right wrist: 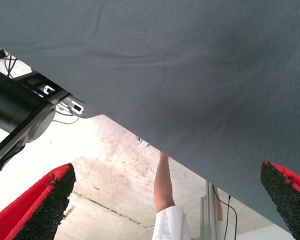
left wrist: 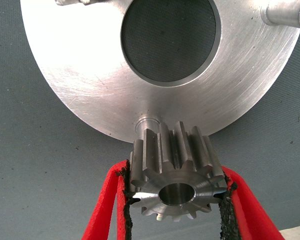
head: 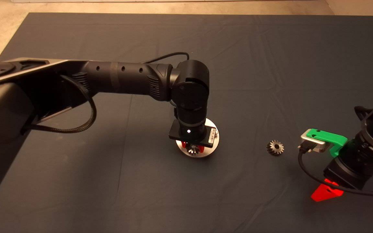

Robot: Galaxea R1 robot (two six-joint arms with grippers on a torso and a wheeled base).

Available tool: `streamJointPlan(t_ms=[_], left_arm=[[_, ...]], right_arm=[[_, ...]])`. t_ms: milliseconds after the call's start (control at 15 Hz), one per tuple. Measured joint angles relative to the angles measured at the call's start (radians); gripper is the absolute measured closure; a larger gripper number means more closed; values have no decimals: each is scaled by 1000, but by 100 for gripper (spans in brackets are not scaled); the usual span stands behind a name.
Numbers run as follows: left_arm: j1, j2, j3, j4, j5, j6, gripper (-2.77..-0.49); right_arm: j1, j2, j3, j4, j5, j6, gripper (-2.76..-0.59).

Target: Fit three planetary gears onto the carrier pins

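My left gripper point(head: 193, 149) reaches in over the shiny round disc point(head: 213, 144) at the mat's centre. It is shut on a small steel gear point(left wrist: 176, 159), held between its red fingers point(left wrist: 105, 205) at the disc's near rim. One carrier pin point(left wrist: 147, 121) stands just beyond the gear, apart from its bore. Two more pins point(left wrist: 287, 15) stand farther round the disc point(left wrist: 90, 75), all bare. A second gear point(head: 275, 147) lies on the mat to the right of the disc. A third gear is not in view. My right gripper point(head: 326, 192) is parked open at the lower right.
The dark mat point(head: 254, 64) covers the table, with bare floor beyond its far edge. The right wrist view looks past the mat's edge point(right wrist: 140, 135) at the floor, where a person's leg point(right wrist: 162, 185) and a stand show.
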Motion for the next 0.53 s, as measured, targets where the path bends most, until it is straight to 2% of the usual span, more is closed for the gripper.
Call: streamJointPlan(t_ms=[533], left_arm=[[-1,-11,0,0,-1,10,-80]], right_arm=[[0,-5,3,0,0,0,-275]])
